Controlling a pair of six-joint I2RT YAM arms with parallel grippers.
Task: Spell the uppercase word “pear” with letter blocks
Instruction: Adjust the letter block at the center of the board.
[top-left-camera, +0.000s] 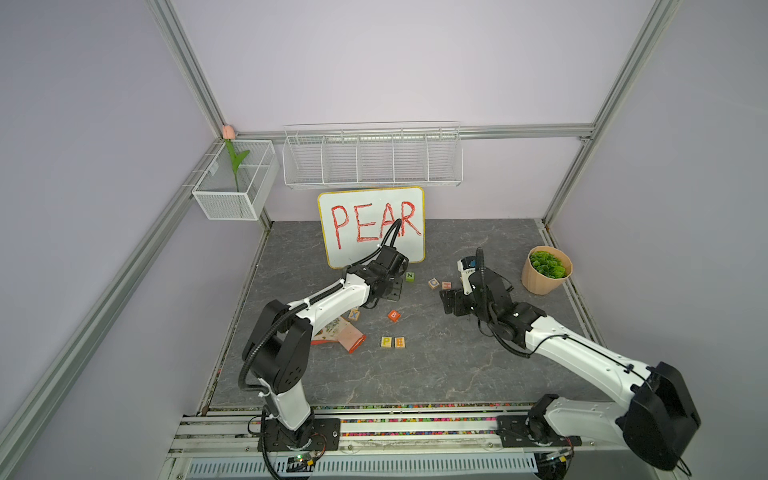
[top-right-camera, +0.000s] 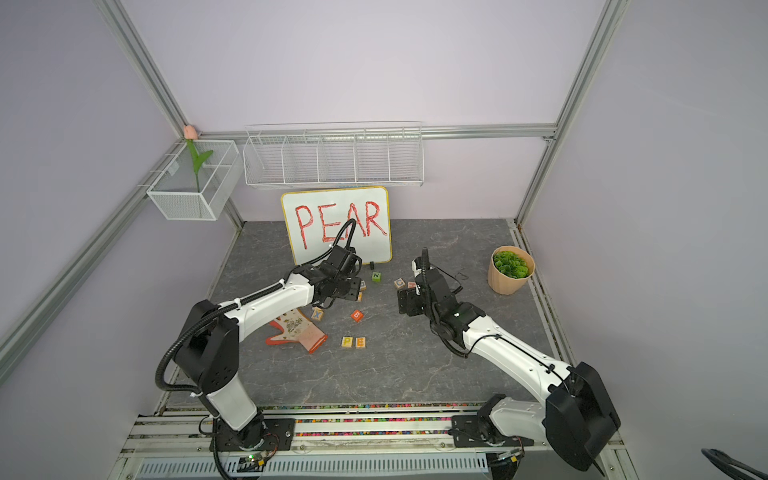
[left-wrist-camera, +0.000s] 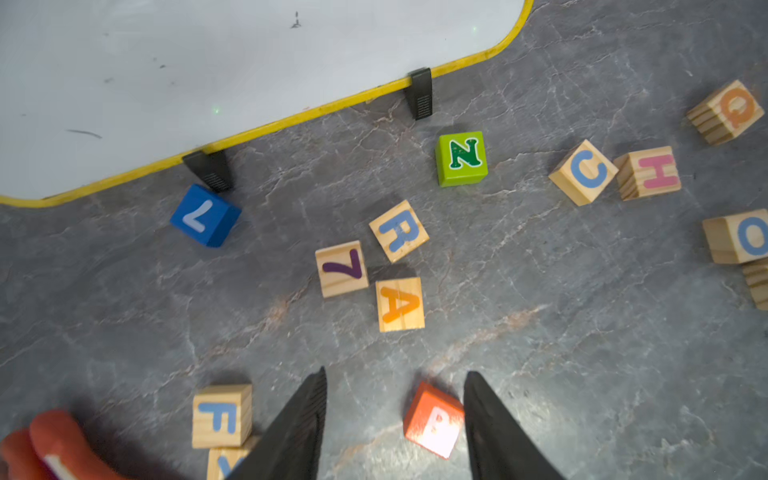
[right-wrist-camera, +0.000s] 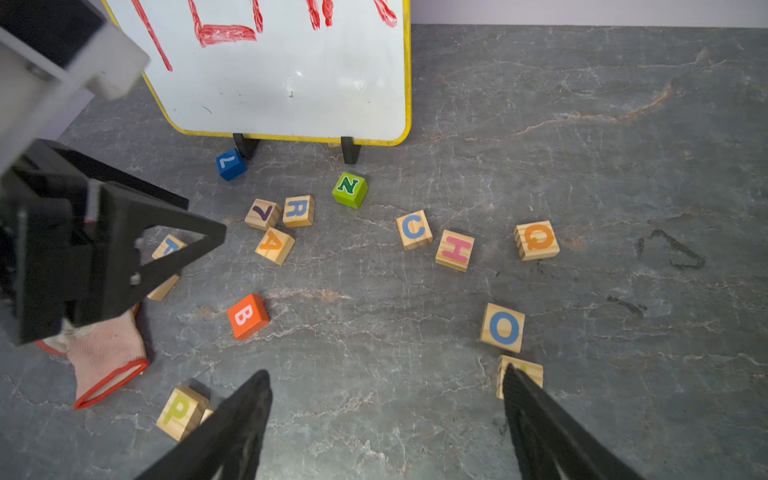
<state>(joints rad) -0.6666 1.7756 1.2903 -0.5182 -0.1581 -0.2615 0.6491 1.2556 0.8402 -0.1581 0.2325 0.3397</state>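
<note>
The left gripper hangs over the loose pile near the foot of the whiteboard, its jaws spread and pinching nothing. The orange B cube shows between the fingers in the left wrist view, but bare floor separates it from one finger and it lies on the table. Just ahead of those fingers lie the two letters not yet placed, the A block and the R block, close together, with a 7 block just beside both. In both top views this cluster is mostly hidden under the gripper, at about 12 o'clock from the started word. That word sits toward the front of the table: the P block with the E block just beside it at 3 o'clock, faces up and in reading order, so half the task looks done. The spot at 3 o'clock of E is bare, and that is where A and then R belong. The step in hand looks like picking up A. Further right, at about 2 o'clock from the P-E pair, the right gripper hovers with jaws wide apart and empty, near the C block and H block, which the word does not need.
</note>
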